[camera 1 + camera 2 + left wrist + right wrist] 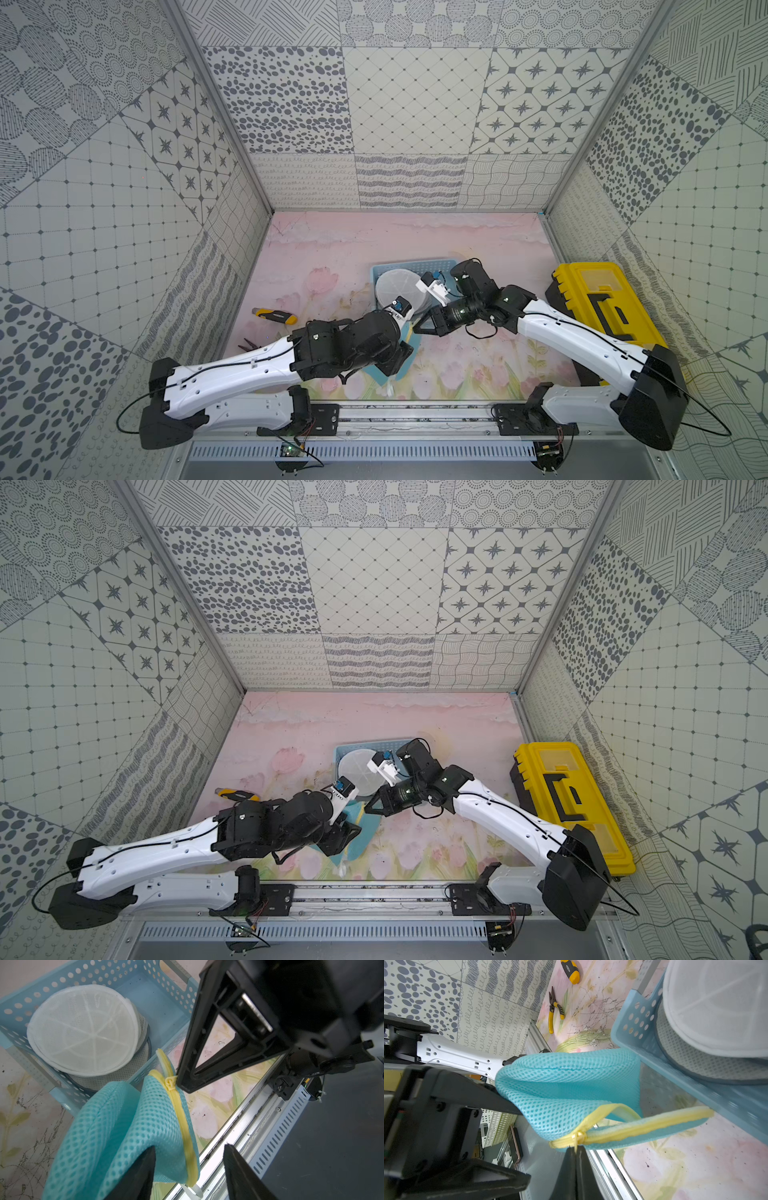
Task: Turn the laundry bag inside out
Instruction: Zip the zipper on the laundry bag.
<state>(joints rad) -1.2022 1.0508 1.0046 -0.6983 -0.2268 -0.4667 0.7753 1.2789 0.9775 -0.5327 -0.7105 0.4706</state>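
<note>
The laundry bag (116,1126) is teal mesh with a yellow zipper (182,1118), and it hangs in the air between the two arms near the front rail. My right gripper (576,1148) is shut on the zipper pull (578,1136), holding up the zipper edge. My left gripper (190,1147) is open. The bag's zipper edge lies loose between its fingers, and the mesh drapes over one finger (506,1103). In both top views only a strip of the bag (409,353) (365,829) shows below the left wrist, with the right gripper (415,328) at its upper end.
A light blue perforated basket (411,266) holding a round white mesh bag (395,286) stands just behind the grippers. A yellow toolbox (606,307) lies along the right wall. A yellow-black knife (276,316) and pliers (555,1009) lie at the left. The metal rail (415,411) runs along the front.
</note>
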